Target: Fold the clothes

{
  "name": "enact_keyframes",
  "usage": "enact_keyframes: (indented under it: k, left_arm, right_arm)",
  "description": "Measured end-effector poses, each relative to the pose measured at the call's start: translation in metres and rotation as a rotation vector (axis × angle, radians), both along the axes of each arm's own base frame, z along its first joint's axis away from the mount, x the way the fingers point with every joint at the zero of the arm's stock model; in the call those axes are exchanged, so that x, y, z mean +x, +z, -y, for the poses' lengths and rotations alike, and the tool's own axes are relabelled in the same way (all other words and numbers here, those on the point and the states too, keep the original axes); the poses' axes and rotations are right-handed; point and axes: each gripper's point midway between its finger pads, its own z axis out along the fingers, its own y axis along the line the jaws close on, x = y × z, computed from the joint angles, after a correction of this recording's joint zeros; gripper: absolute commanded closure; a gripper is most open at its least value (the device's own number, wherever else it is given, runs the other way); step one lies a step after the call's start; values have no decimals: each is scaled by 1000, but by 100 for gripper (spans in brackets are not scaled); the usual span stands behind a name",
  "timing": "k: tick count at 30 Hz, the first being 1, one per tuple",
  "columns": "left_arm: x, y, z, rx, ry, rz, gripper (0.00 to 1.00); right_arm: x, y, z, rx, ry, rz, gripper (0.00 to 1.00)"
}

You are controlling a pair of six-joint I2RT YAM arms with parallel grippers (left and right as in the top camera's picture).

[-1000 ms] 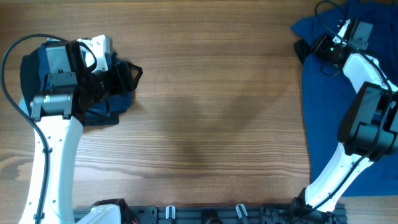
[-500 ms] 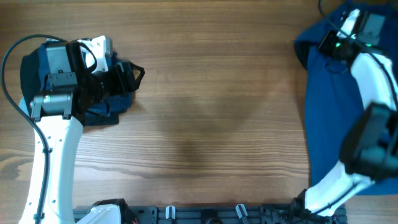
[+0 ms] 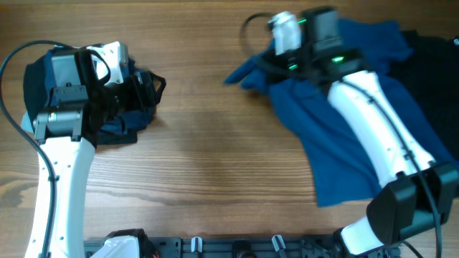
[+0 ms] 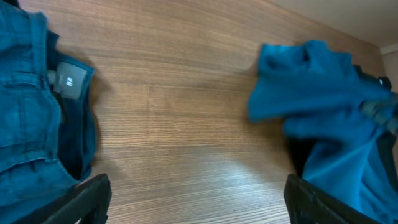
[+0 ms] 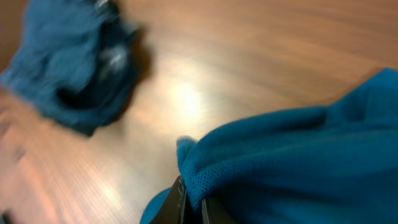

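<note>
Your right gripper (image 5: pixel 194 206) is pinched shut on a fold of the blue polo shirt (image 3: pixel 337 136), which spreads from it over the table's (image 3: pixel 215 158) right side; your left gripper (image 4: pixel 198 186) gapes wide, empty, just beside a dark blue garment (image 3: pixel 118 129); only the left wrist view clearly shows that garment's grey label (image 4: pixel 69 81).

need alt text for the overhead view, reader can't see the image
The right gripper holds a blue shirt by a bunched edge near the top centre, the rest trailing across the wooden table toward a black garment at the far right. On the left, the left gripper hangs open at the edge of a heap of dark blue clothes.
</note>
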Motion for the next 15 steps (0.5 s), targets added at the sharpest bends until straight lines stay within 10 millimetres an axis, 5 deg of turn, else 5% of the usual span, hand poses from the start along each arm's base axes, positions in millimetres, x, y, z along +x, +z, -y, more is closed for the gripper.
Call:
enact_keyframes:
  k: [2, 5, 7, 12, 15]
  left_arm:
    - [-3, 2, -2, 12, 10, 2, 6]
    - [-4, -1, -9, 44, 38, -11, 3]
    - [-4, -3, -14, 70, 55, -16, 7]
    - [-7, -10, -14, 94, 55, -40, 16]
    - [1, -28, 9, 100, -14, -80, 27]
  right_arm:
    - [-23, -2, -33, -12, 92, -7, 60]
    - [-55, -15, -60, -98, 157, -31, 48]
    - [-61, -24, -60, -173, 126, -33, 38]
    - [-21, -29, -2, -247, -157, -50, 35]
    - [2, -31, 48, -225, -312, -99, 35]
